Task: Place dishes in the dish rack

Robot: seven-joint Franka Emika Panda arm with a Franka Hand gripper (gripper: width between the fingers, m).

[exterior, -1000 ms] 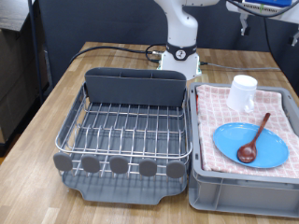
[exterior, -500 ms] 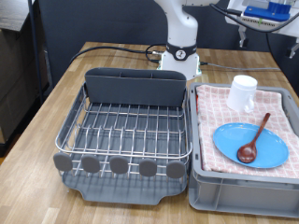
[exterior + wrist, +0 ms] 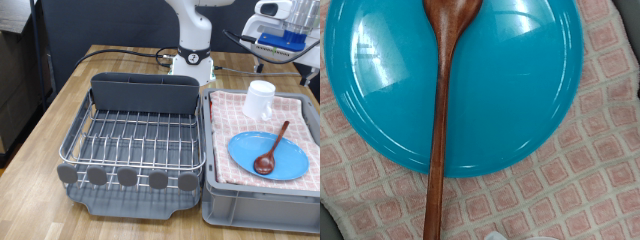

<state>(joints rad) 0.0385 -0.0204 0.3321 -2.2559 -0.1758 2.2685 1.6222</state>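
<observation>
We are looking at the start of the work: nothing is lying in the dish rack [image 3: 135, 135] yet. The silver wire rack is standing on the wooden bench [image 3: 60, 100], with its tall grey caddy [image 3: 145, 95] at the far side, and its wires are carrying no dish.

All three dishes are sitting in the grey plastic crate [image 3: 262, 205], at the exterior view's right of the rack, on the red-and-white checked cloth [image 3: 300, 110]. The light-blue plate [image 3: 290, 162] is lying flat near the front of the crate. The wooden spoon [image 3: 272, 148] is resting across it, with the bowl on the plate and the handle running over the rim onto the cloth. The white cup [image 3: 260, 99] is standing behind them, apart from the plate.

The tool is showing at the top right of the exterior view, and it is released. The wrist view is looking straight down on the plate [image 3: 510, 90] and the spoon [image 3: 442, 120], but we are judging that the hand is hovering behind them and is nearest to the cup.

About handling, we are judging that the spoon is light and stiff, and the long thin handle is the good place to take it, best where it is lying over the soft cloth. The plate is looking glossy, so probably slippery, and flat, so only its rim is offering a hold. The cup is small and maybe fragile.
</observation>
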